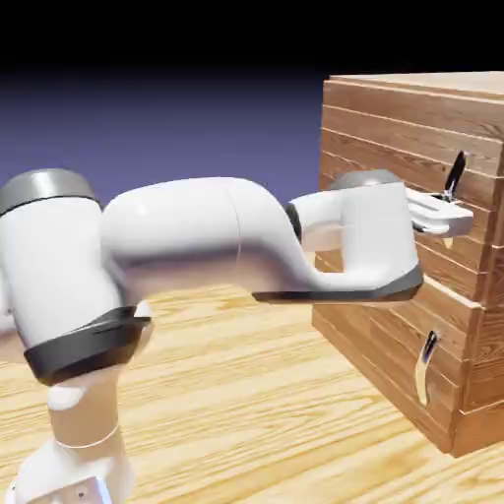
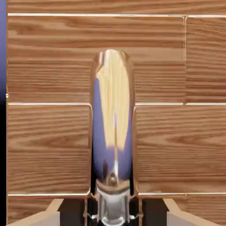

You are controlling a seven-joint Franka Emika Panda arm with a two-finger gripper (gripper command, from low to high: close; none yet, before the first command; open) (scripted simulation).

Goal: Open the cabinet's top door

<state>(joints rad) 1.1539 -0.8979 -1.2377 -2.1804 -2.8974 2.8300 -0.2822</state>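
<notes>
Upper door (image 2: 48, 150) of the wooden cabinet (image 1: 394, 148), curved metal handle (image 2: 113, 101) upright on its planks, gripper (image 2: 113, 216) closed on the handle's middle.

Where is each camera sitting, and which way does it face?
Exterior view: stands beside the robot, looking across the arm toward the cabinet; the arm, hand and gripper show.
Hand view: rides on the hand, looking along the gripper at the top door; only finger tips show, at the bottom edge.
Shared: upper handle, door planks, gripper.
</notes>
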